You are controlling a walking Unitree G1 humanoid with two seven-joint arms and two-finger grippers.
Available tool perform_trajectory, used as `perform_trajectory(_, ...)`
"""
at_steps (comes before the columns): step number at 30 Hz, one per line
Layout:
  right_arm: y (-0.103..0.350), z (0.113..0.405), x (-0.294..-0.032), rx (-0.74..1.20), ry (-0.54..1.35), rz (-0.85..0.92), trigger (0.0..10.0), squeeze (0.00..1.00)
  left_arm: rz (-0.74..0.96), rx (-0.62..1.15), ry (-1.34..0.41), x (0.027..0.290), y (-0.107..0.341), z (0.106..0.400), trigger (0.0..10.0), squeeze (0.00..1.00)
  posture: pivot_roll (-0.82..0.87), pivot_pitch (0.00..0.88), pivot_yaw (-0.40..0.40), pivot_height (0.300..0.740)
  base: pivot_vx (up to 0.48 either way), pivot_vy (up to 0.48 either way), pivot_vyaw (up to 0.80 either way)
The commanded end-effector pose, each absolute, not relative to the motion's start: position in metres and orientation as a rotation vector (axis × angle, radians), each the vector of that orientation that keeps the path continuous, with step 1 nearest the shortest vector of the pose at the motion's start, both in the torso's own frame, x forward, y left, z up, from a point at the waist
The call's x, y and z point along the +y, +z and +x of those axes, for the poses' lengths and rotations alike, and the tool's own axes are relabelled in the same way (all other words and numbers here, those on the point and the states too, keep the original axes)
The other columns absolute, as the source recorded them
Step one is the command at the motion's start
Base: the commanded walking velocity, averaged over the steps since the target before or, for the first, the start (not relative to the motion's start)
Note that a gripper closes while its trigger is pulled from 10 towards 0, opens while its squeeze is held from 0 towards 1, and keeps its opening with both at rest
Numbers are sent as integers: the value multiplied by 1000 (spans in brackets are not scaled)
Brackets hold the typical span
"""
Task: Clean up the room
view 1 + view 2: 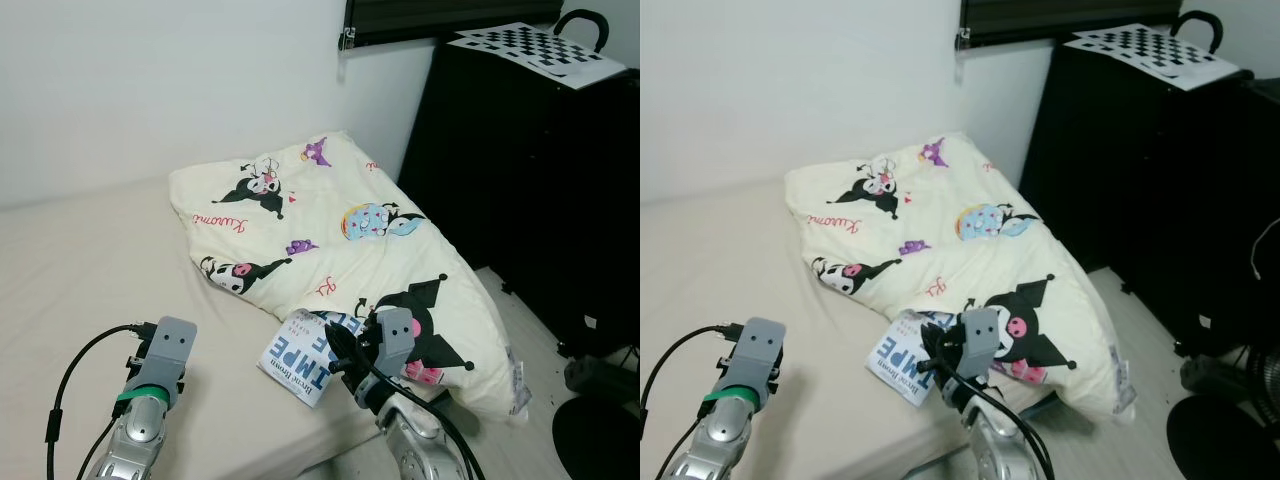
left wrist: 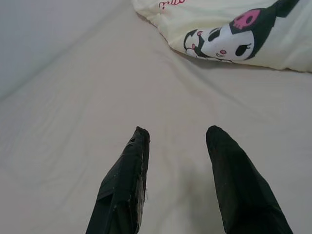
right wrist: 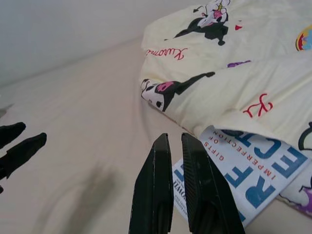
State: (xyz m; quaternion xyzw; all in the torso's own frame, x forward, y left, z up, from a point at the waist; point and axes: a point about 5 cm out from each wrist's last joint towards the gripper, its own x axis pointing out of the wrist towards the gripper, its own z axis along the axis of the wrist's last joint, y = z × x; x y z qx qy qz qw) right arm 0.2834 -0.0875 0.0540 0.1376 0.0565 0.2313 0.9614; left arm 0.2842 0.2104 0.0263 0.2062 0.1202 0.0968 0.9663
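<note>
Where blanket [image 3: 253, 87] lifts, book [image 3: 246, 168] title

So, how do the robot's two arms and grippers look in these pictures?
Both arms are silver metal, each ending in a grey boxy wrist block. The left arm has a green band below its block and a black cable looping off its side. The right arm has black cables running along it. The left gripper and right gripper each have two long, tapered black fingers.

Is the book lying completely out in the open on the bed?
No, the book is partly tucked under the edge of the cartoon-print blanket, which covers its far side.
</note>
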Motion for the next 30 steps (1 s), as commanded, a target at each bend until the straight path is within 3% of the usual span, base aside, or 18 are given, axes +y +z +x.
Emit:
perform_trajectory(1,47,280,-88,144,461,271,10000,0,404,265,192,209,22,281,10000,0,-24,34,40,740,-409,0,0)
perform_trajectory(21,45,280,-89,148,466,260,10000,0,396,268,194,209,22,281,10000,0,-28,28,39,740,-406,0,0)
perform_trajectory(30,45,279,-89,147,467,259,10000,0,389,288,205,211,19,279,10000,0,-27,32,39,740,0,0,0)
